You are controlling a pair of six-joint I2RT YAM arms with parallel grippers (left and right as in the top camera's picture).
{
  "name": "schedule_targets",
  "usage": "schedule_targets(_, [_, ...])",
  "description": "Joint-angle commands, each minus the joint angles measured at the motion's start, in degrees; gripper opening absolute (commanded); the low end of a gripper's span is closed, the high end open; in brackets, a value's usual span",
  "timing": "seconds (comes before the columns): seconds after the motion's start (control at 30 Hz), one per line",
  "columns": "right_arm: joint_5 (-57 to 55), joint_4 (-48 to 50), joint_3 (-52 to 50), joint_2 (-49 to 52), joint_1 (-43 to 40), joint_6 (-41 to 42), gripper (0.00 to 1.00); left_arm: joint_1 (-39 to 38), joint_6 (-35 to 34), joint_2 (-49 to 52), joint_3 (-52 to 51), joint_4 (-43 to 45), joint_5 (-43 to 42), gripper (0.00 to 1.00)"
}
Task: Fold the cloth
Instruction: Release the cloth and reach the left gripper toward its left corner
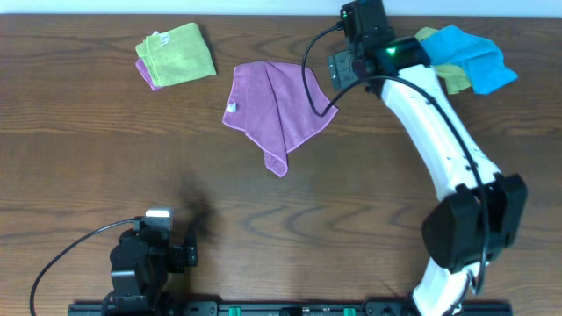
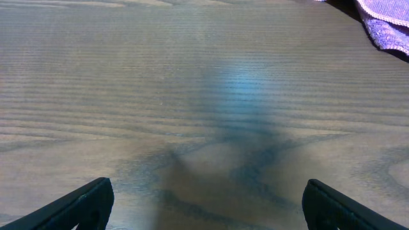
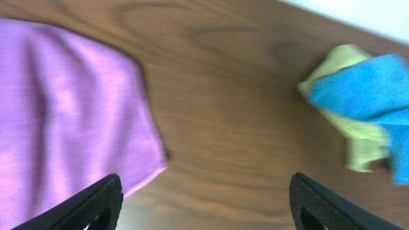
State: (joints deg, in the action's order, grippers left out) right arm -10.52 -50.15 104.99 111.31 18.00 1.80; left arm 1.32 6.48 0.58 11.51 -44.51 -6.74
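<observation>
Overhead, the cloth points its narrow tail toward frame bottom; left gripper and right gripper gape empty.

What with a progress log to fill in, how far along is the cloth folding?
Done: the purple cloth looks folded over once, unevenly, one corner trailing. In hand: nothing; the right gripper hangs open beside its edge, the left gripper open over the table. Left: probably another fold to square it.
</observation>
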Motion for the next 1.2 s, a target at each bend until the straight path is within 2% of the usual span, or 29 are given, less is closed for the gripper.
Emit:
schedule_targets(0.0, [12.33, -0.87, 0.2, 0.76, -2.91, 4.79, 0.82, -0.24, 1.25, -0.37, -1.27, -1.62, 1.18, 0.95])
schedule_targets(0.17, [22.45, -0.57, 0.11, 5.49, -7.15, 6.36, 0.8, -0.24, 1.2, -0.37, -1.27, 0.04, 0.55, 0.95])
schedule_targets(0.37, [34.38, 0.15, 0.11, 11.26, -9.99, 8.61, 0.79, -0.24, -3.32, -0.37, -1.27, 9.86, -9.6, 0.95])
schedule_targets(0.57, [37.99, 0.33, 0.11, 15.45, -10.1, 10.08, 0.78, -0.24, -18.38, -0.2, -0.9, 15.04, -13.05, 0.95])
schedule_targets(0.77, [37.46, 0.7, 0.11, 17.86, -10.14, 12.35, 0.77, -0.24, -25.83, 3.15, 1.88, 16.65, -19.52, 0.95])
schedule_targets(0.93, [37.33, 0.72, 0.11, 19.91, -10.14, 13.6, 0.76, -0.24, -26.47, 12.79, 7.17, 18.6, -21.9, 0.96])
schedule_targets(1.17, [37.31, 0.83, 0.11, 21.03, -10.16, 14.49, 0.75, -0.24, -26.47, 34.53, 20.87, 17.59, -25.83, 0.95])
